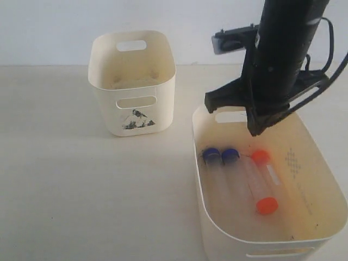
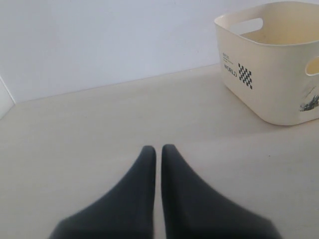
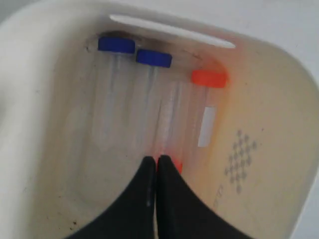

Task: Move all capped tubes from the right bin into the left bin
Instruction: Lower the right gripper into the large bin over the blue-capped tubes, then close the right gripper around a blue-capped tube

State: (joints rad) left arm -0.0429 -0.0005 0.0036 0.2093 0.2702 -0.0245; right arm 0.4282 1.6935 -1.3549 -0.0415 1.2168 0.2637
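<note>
Capped tubes point(image 1: 255, 182) — all four — lie side by side on the floor of the right bin point(image 1: 325, 185). The left bin point(image 1: 133, 117) stands well apart, and no tube shows in it. Our right gripper point(image 1: 254, 132) hangs over the right bin's far end with its jaws pressed together, holding nothing. Our left gripper point(image 2: 158, 149), likewise closed and empty, sits above the bare table point(image 2: 75, 139). To pick cleanly, we judge we should spread the right jaws first and line them across the outermost blue-capped tube point(image 1: 273, 176), which has free floor beside it. We would then descend on its middle so its neighbours are not nudged.
</note>
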